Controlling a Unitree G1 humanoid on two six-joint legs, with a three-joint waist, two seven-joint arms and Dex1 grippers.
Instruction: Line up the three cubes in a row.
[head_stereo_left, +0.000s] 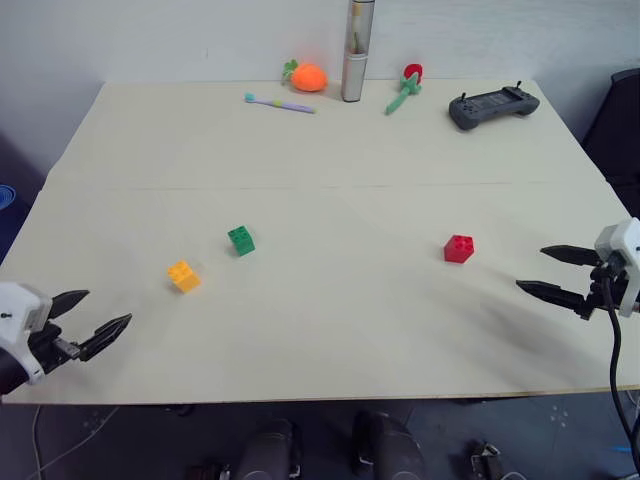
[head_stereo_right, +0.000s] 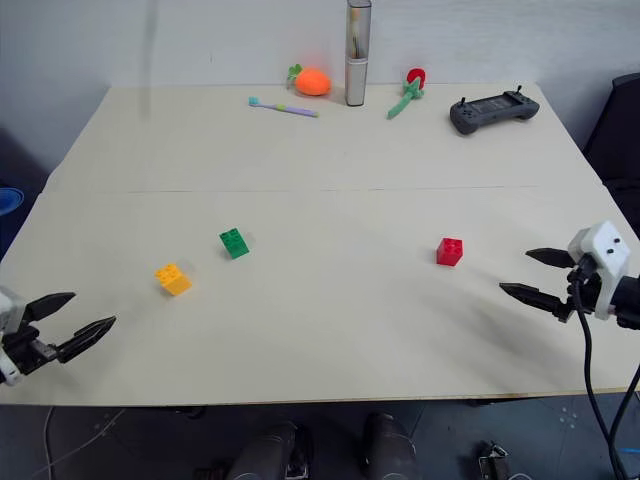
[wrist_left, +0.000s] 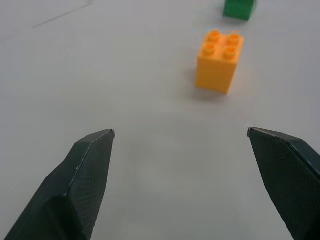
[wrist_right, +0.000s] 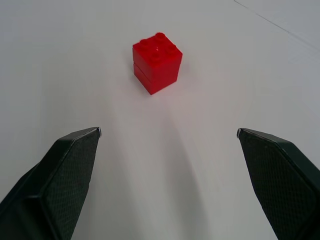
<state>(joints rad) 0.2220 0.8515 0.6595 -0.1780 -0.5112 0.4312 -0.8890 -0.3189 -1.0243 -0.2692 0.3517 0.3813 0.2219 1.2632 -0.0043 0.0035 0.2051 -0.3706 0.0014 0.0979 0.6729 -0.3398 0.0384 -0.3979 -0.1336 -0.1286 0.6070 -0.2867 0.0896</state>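
Three studded cubes sit apart on the pale table (head_stereo_left: 320, 330). The yellow-orange cube (head_stereo_left: 184, 276) is at the left, with the green cube (head_stereo_left: 241, 240) just beyond it to the right. The red cube (head_stereo_left: 459, 249) stands alone at the right. My left gripper (head_stereo_left: 98, 318) hovers open near the table's front left corner, a short way short of the yellow-orange cube (wrist_left: 220, 60). My right gripper (head_stereo_left: 552, 271) hangs open at the right edge, pointing toward the red cube (wrist_right: 156, 61). Nothing is between either pair of fingers.
Along the far edge lie a toothbrush (head_stereo_left: 279, 102), an orange round toy with leaves (head_stereo_left: 307, 77), a tall metal cylinder (head_stereo_left: 357, 50), a red-and-green toy (head_stereo_left: 406, 87) and a dark game controller (head_stereo_left: 492, 105). A seam crosses the table (head_stereo_left: 300, 187).
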